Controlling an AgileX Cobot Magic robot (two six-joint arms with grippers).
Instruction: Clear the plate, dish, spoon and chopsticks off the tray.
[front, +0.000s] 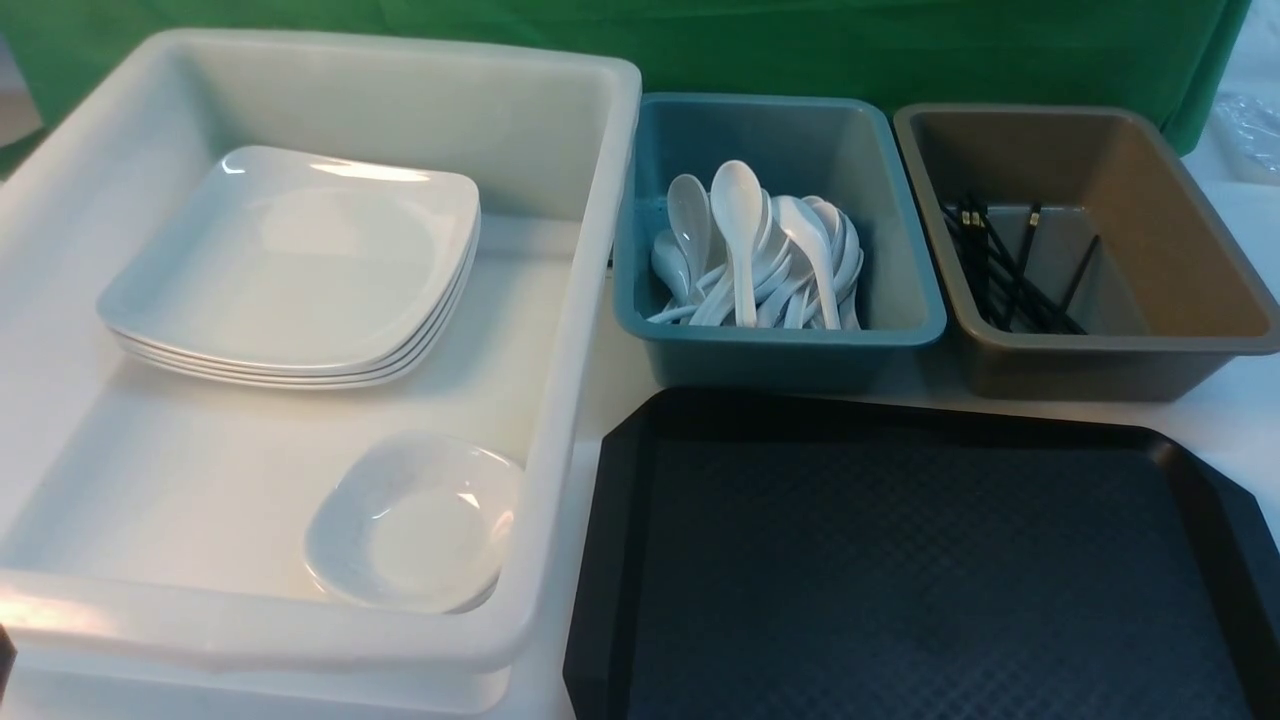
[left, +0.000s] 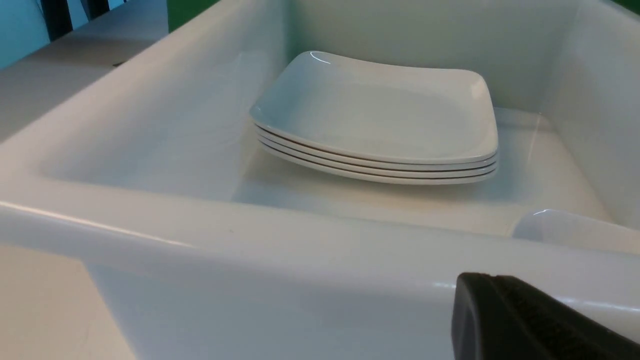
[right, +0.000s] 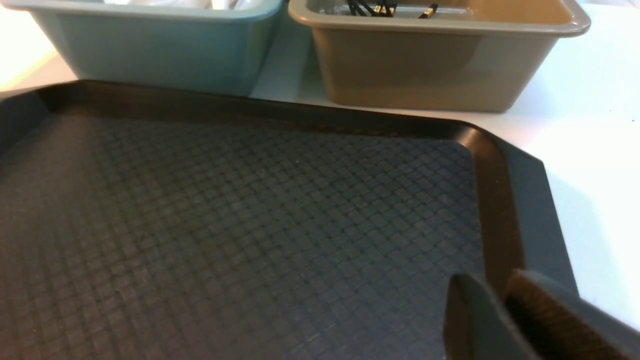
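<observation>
no readable text, labels, brands or numbers on anything shown

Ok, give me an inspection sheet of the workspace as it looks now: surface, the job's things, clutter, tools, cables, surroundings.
Surface: white tabletop, bare where it shows.
Tray: black tray, nothing on its visible part.
Plates: stack of plates in the white tub.
Dish: small dish in the same tub, near corner.
Spoons: pile of spoons in the teal tub.
Chopsticks: chopsticks in the brown tub.
Clutter: nothing seen.
Tools: left tool outside the white tub's wall, shut; right tool over the tray's corner, jaws slightly apart, holding nothing.
Cables: nothing seen.
Surroundings: green backdrop behind the tubs.
</observation>
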